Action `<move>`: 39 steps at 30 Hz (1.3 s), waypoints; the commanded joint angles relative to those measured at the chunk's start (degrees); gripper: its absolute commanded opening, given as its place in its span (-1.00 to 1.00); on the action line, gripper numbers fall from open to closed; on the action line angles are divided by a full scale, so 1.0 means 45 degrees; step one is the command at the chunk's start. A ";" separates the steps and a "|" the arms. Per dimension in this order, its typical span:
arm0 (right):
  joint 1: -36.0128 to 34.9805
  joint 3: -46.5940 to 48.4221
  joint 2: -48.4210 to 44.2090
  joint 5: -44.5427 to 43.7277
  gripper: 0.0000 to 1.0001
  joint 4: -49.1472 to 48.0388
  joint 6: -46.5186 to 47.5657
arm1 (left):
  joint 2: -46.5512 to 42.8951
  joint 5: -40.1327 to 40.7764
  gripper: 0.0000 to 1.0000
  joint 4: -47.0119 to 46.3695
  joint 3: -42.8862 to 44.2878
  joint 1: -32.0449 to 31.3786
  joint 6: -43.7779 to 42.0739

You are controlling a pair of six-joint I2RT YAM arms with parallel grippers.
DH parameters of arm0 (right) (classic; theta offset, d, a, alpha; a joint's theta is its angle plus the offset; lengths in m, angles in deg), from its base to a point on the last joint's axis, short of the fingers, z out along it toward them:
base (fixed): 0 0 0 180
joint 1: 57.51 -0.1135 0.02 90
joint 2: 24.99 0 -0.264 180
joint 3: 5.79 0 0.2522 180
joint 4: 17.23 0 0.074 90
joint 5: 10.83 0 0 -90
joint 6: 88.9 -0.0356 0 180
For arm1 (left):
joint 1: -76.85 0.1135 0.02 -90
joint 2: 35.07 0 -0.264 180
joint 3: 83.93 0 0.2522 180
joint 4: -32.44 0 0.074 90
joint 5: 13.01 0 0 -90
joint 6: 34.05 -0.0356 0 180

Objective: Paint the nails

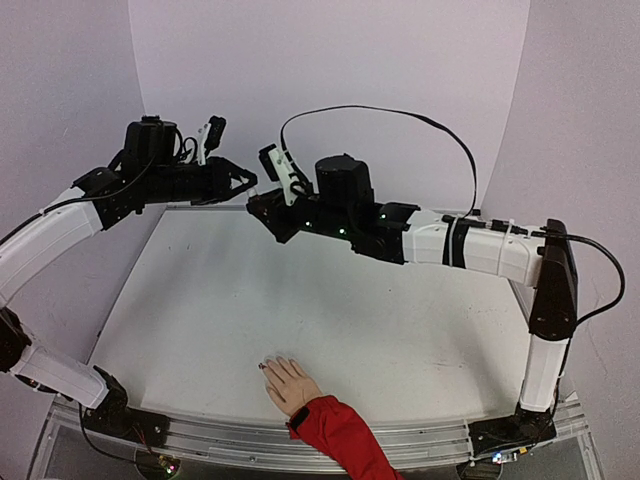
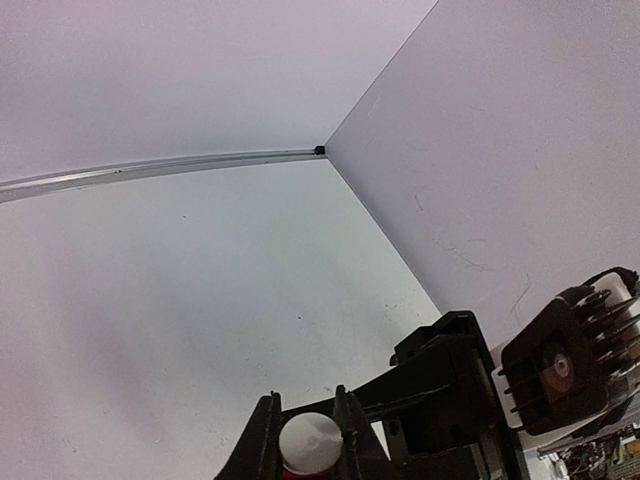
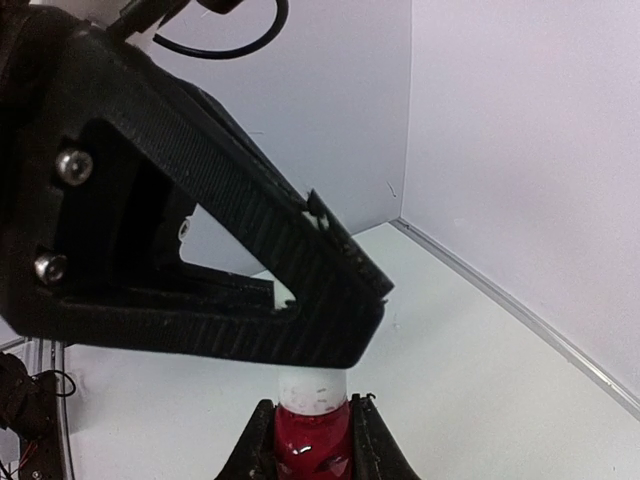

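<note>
The two robot arms meet high up over the far side of the counter [image 1: 400, 300], and they are working on one little thing together. The right hand [image 3: 312, 430] is closed tight around a small dark-red polish bottle [image 3: 310, 455] and holds it standing up, so the polish does not spill. The left hand [image 2: 307, 425] comes at the bottle from above and is closed on the white cap [image 3: 312, 388]. I think they hold it like this because one hand has to keep the bottle from turning while the other hand twists the cap off. The brush is probably under that cap, but I cannot see it, so that is only a guess. The cap looks like it is on the bottle, so the painting step is not yet started. The nails [image 1: 272, 364] are far from all this. They are on a small beige mannequin hand [image 1: 290, 383] with a red sleeve [image 1: 335, 428], and it lies flat at the near edge of the counter, between the two arm bases, with its fingers pointing out toward the middle. It lies flat with the nails facing up, so a brush can reach them from above. The nails are too tiny to tell much, though one at the edge looks a bit dark red. Nothing touches the mannequin hand.
</note>
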 commanded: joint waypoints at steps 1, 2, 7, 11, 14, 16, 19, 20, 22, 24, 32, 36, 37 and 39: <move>-0.0104 0.0798 -0.0078 0.0182 -1.00 -0.0847 0.0181 | -0.0110 -0.0654 -0.85 -0.0446 0.0300 -0.0069 -0.0317; -0.0094 0.0814 -0.0096 0.0374 -1.00 -0.0852 0.0159 | -0.0109 -0.0762 -0.90 -0.0451 0.0278 -0.0069 -0.0446; 0.0342 0.0937 -0.0195 0.3727 -1.00 -0.0851 -0.0076 | 0.0201 -0.2796 -1.00 -0.0451 0.0485 -0.0068 -0.1504; 0.1563 0.1559 0.0144 1.1350 -1.00 -0.1619 -0.1731 | 0.0562 -0.8576 -1.00 -0.0725 0.0782 -0.0101 -0.3218; 0.1737 0.2258 0.1175 1.7708 -1.00 -0.6163 -0.6722 | 0.0435 -1.2562 -1.00 -0.0867 0.0849 -0.0361 -0.4169; 0.1686 0.1595 0.1118 1.8236 -1.00 -0.9793 -0.9579 | 0.0213 -1.3795 -1.00 -0.0898 0.0906 -0.0499 -0.4535; 0.1684 0.0960 0.0750 1.8123 -1.00 -1.0854 -1.0226 | 0.0056 -1.4490 -1.00 -0.0943 0.1014 -0.0517 -0.4629; 0.1736 0.0830 0.0647 1.8019 -1.00 -1.0850 -1.0173 | 0.0042 -1.4415 -1.00 -0.0940 0.1017 -0.0517 -0.4630; 0.1853 0.0441 0.0423 1.7548 -1.00 -1.0837 -0.9877 | 0.0045 -1.4235 -1.00 -0.0940 0.1017 -0.0517 -0.4603; 0.2096 -0.0009 0.0214 1.6916 -1.00 -1.0748 -0.9480 | 0.0047 -1.3724 -1.00 -0.0973 0.1036 -0.0502 -0.4451; 0.3136 -0.2067 -0.0877 1.4241 -1.00 -0.9353 -0.7590 | -0.0768 -0.9103 0.00 -0.0300 0.0584 0.0024 -0.4224; 0.3127 -0.2177 -0.1720 1.1608 -1.00 -0.4761 -0.3927 | -0.1007 -0.6841 0.47 -0.0098 0.0357 0.0047 -0.3917; 0.3120 -0.2221 -0.1861 1.0848 -1.00 -0.4227 -0.3357 | -0.0993 -0.6205 0.53 -0.0004 0.0371 0.0049 -0.3765; 0.3117 -0.2324 -0.2127 0.9020 -1.00 -0.3215 -0.2717 | -0.0925 -0.4984 0.59 0.0053 0.0355 0.0049 -0.3199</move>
